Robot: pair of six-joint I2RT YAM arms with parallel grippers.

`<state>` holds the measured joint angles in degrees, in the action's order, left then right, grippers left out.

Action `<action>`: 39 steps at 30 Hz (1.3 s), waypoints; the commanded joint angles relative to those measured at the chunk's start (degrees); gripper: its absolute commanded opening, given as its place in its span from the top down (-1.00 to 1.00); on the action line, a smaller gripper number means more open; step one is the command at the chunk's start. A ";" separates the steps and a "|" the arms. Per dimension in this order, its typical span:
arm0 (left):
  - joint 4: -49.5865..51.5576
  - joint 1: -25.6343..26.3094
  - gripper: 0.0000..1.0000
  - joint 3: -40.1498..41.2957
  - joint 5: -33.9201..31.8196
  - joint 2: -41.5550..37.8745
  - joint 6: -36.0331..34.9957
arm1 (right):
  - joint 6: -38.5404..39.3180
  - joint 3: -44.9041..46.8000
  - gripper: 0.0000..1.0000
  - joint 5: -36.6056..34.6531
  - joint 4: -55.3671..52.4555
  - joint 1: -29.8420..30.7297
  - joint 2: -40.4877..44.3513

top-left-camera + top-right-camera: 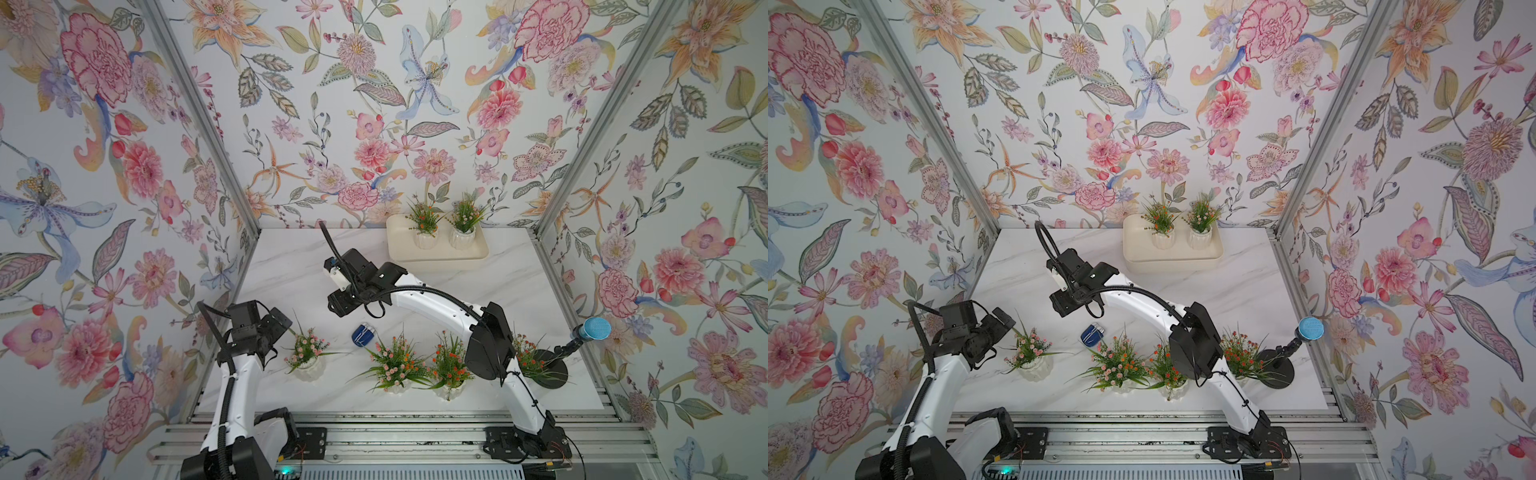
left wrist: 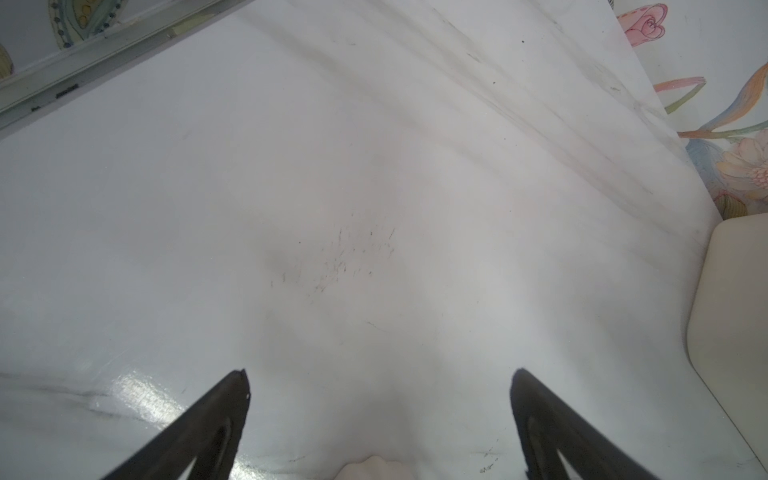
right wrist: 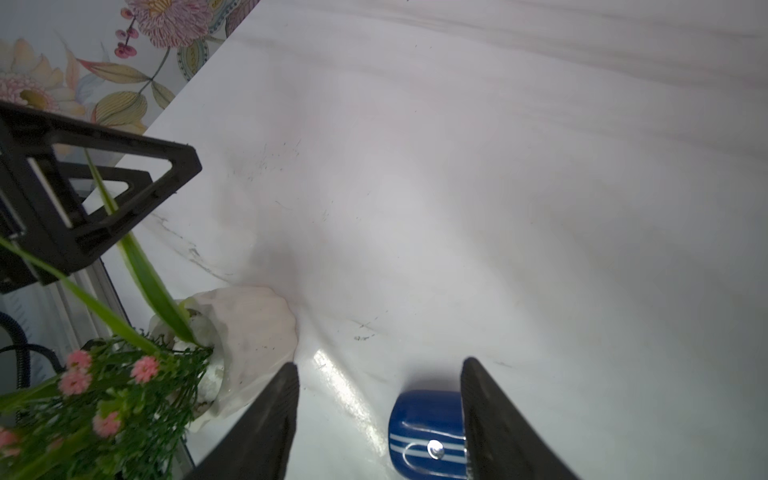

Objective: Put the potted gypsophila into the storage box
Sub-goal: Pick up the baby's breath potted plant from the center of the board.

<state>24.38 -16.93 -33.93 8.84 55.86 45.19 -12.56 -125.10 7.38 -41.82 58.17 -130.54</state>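
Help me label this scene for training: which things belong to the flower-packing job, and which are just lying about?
Belong: storage box; two potted gypsophila in it; four more on the table.
Lying about: blue-and-white gadget; black round-based stand with a blue head.

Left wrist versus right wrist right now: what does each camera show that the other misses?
Only the left wrist view: a corner of the storage box at the frame edge, and the left gripper, jaws wide with nothing between them. Only the right wrist view: one potted gypsophila with pink flowers, and the blue-and-white gadget beside one finger of the right gripper, jaws apart. Both: the white marble table and floral wallpaper.
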 commanded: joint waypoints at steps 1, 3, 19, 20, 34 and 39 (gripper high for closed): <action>-1.63 -0.63 -0.99 1.37 2.67 -1.19 -1.25 | -0.43 -0.98 -0.18 1.63 -3.57 2.08 -2.65; -2.60 -0.64 -0.99 2.38 3.30 -1.83 -0.49 | -0.79 -1.14 -0.15 1.64 -3.85 3.09 -3.31; -6.26 -0.62 -0.99 6.56 5.59 -5.38 2.12 | -2.10 -1.69 0.04 -2.21 -4.39 8.98 -6.18; -6.28 -0.64 -0.99 6.89 5.64 -5.62 2.25 | -2.44 -1.77 0.06 -2.59 -4.41 9.07 -6.46; -5.03 -0.65 -0.99 7.52 3.17 -6.10 1.30 | -2.47 -3.77 0.19 -4.68 -4.45 10.13 -8.50; -4.62 -0.62 -0.99 8.00 1.38 -6.06 1.39 | -1.79 -3.99 0.20 -3.67 -5.10 10.46 -8.77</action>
<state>18.33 -17.15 -26.96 12.19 50.54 46.98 -14.79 -127.87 3.84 -44.36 67.81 -137.16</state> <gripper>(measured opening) 0.996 0.401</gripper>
